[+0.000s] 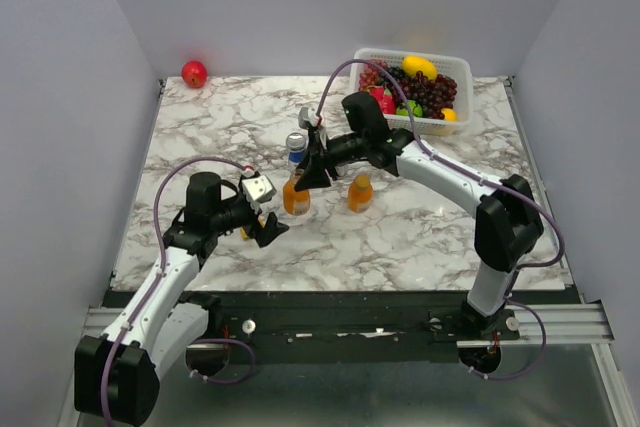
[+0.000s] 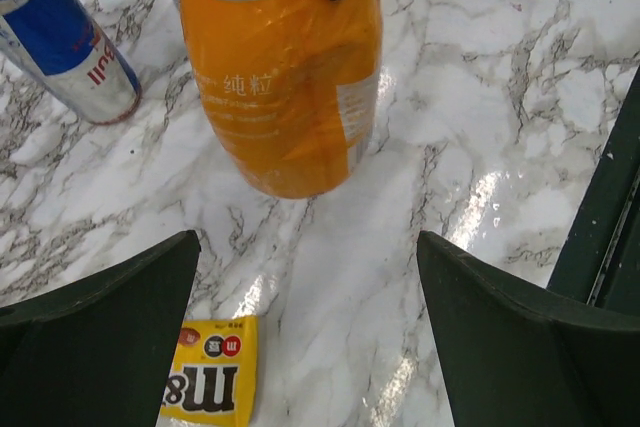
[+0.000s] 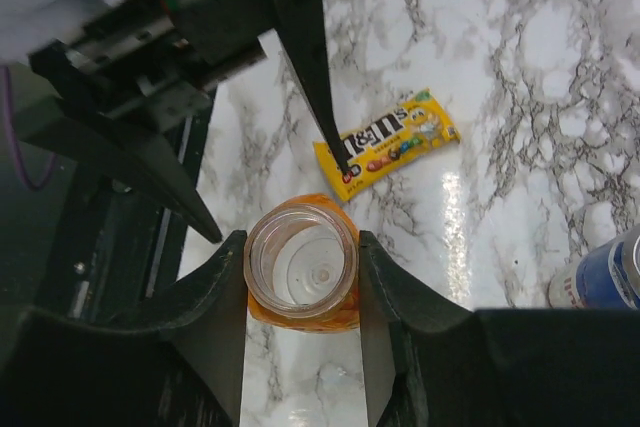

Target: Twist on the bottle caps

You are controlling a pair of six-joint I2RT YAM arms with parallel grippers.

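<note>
right fingers [image 3: 215, 297] clamp uncapped bottle [image 3: 302, 272] | left fingers [image 2: 100, 317] spread wide | can [image 2: 70, 47] cropped

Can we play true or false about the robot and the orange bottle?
1. The right gripper squeezes an orange bottle. True.
2. That bottle has its cap on. False: its mouth is open, with nothing on it.
3. The left gripper holds the candy packet. False: it is open and empty, and the packet lies on the table.
4. A blue can stands near the bottle. True.
</note>
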